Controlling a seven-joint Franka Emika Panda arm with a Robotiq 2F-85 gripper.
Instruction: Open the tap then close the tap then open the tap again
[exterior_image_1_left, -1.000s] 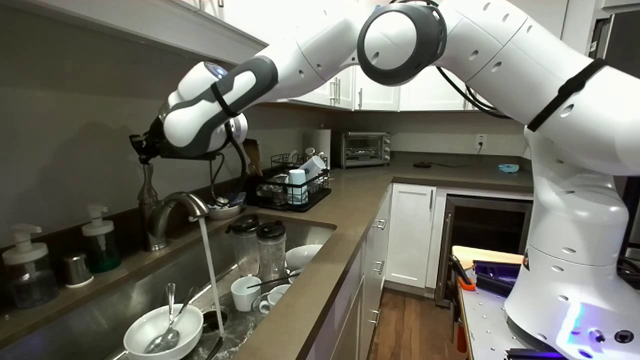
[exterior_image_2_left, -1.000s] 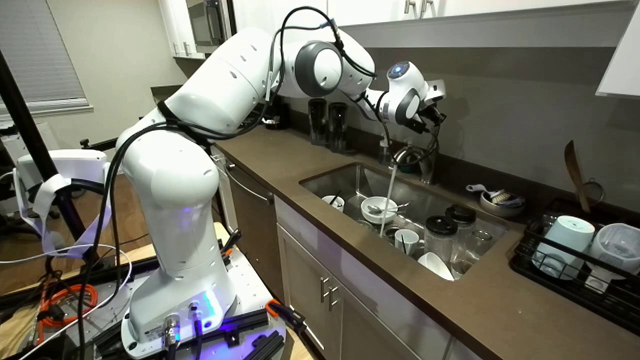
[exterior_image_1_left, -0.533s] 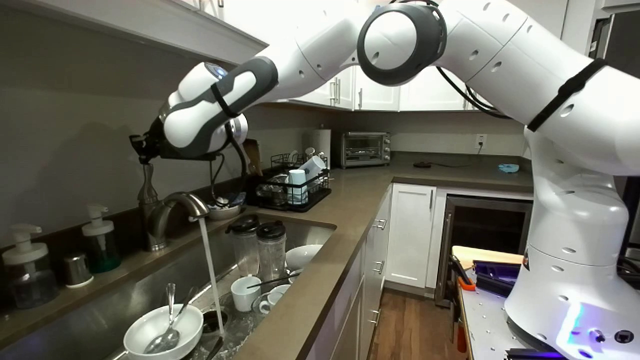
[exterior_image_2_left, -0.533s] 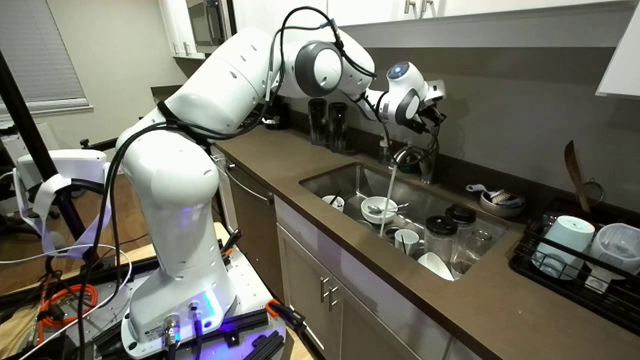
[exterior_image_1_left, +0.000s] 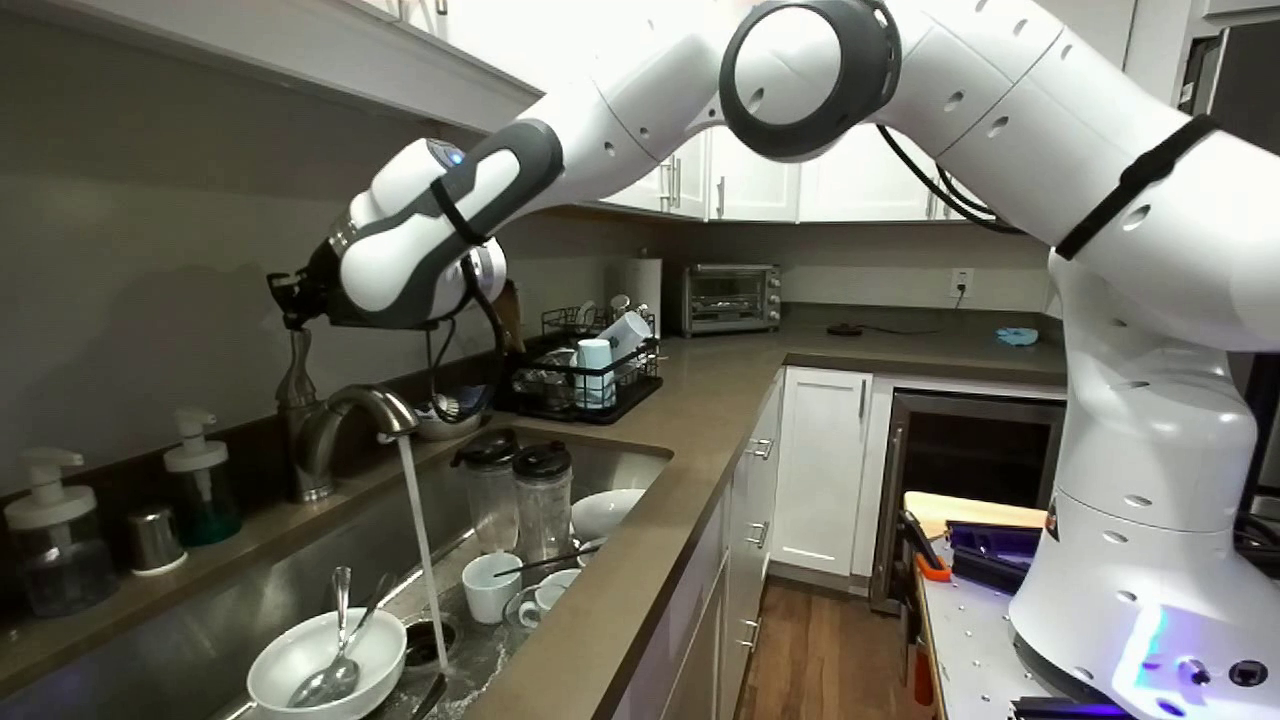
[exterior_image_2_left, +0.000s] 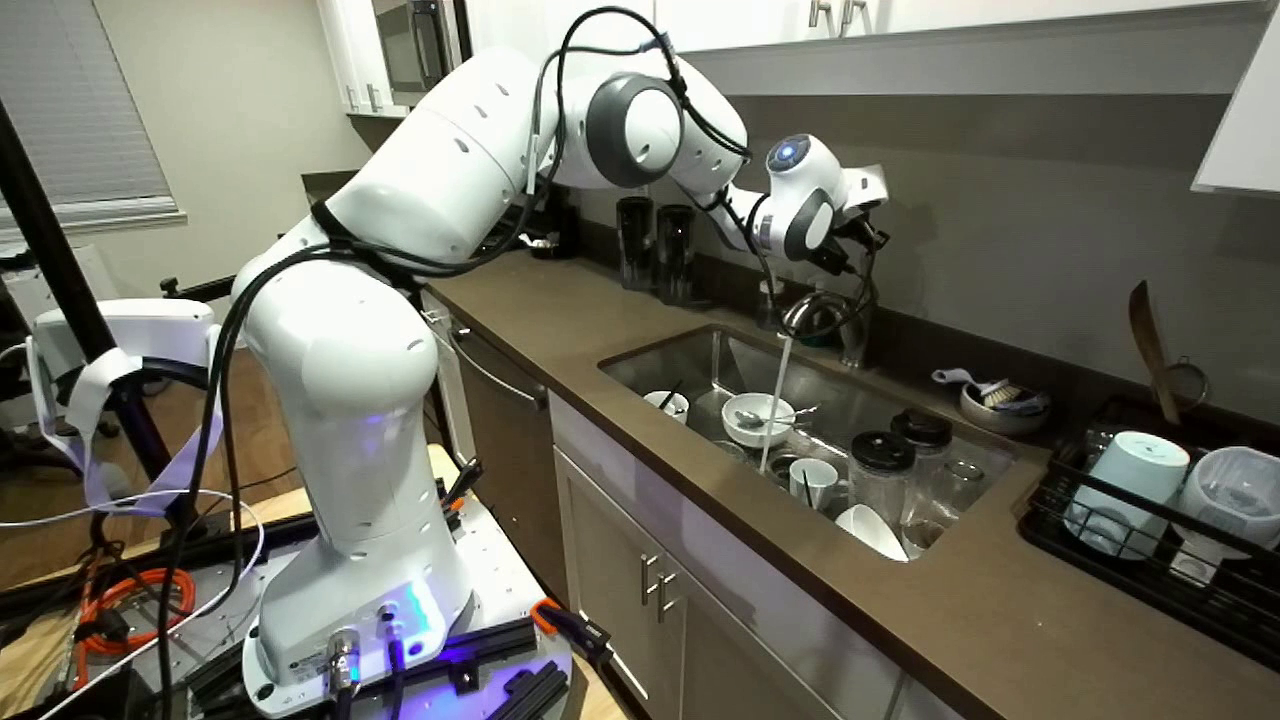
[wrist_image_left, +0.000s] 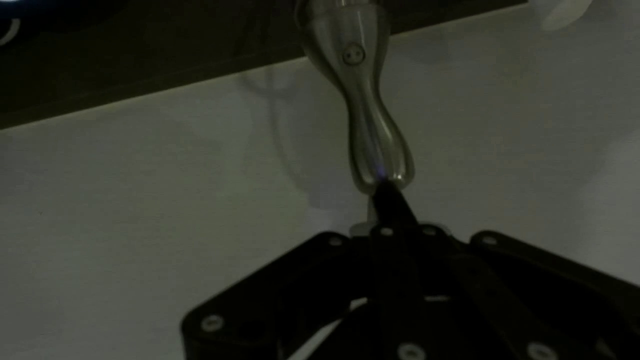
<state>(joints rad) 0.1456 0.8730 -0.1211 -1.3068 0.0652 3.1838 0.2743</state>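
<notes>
Brushed metal makes up the tap (exterior_image_1_left: 325, 430), seen in both exterior views with an arched spout and an upright lever handle (exterior_image_1_left: 297, 370). A steady stream of water (exterior_image_1_left: 424, 545) runs from the spout into the sink. My gripper (wrist_image_left: 392, 197) is shut, its dark fingertips together with nothing visible between them. In the wrist view the fingertips overlap the free end of the handle (wrist_image_left: 377, 145); whether they touch it I cannot tell. An exterior view has the gripper (exterior_image_2_left: 868, 250) above the tap, partly hidden by the wrist and cables.
The sink (exterior_image_2_left: 715, 355) holds a white bowl (exterior_image_1_left: 330, 660) with spoons, mugs and lidded cups (exterior_image_1_left: 543, 490). Soap bottles (exterior_image_1_left: 200, 480) stand left of the tap in an exterior view. A dish rack (exterior_image_1_left: 590, 375) sits farther along the counter. The wall is close behind the handle.
The wrist has sunk slightly and shifted a little back from the wall, while the fingertips have moved only a little. Water runs throughout, and the handle looks unmoved.
</notes>
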